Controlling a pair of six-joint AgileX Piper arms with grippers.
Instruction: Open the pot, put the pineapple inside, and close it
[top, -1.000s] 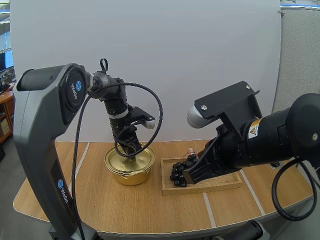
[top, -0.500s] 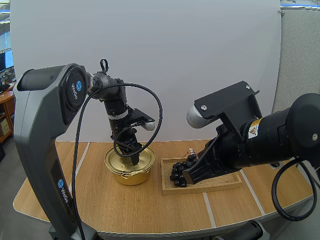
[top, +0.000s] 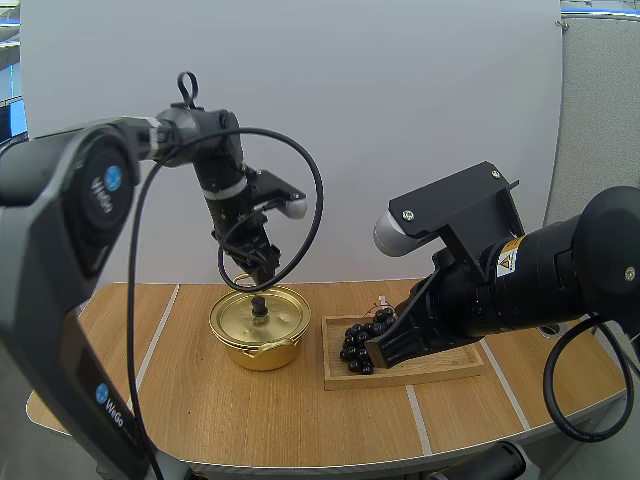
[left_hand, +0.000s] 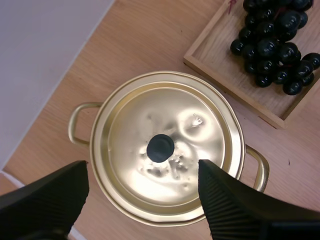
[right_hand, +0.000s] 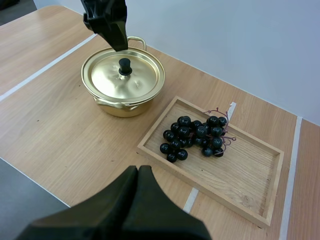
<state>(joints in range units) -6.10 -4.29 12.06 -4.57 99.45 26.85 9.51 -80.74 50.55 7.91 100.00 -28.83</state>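
Hovering wide open and empty, the left gripper (left_hand: 143, 163) is hanging directly above the lidded pot (left_hand: 101, 150), its knob (left_hand: 160, 148) below the gap. The right gripper (right_hand: 139, 172), pressed closed on nothing, is hanging near the tray (right_hand: 250, 176), grapes (right_hand: 195, 135) lying in it just ahead.

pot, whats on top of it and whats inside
A gold lid with a black knob sits on the pot, closing it. The open left gripper hovers above the knob, not touching. The lid covers the inside, so its contents cannot be seen.
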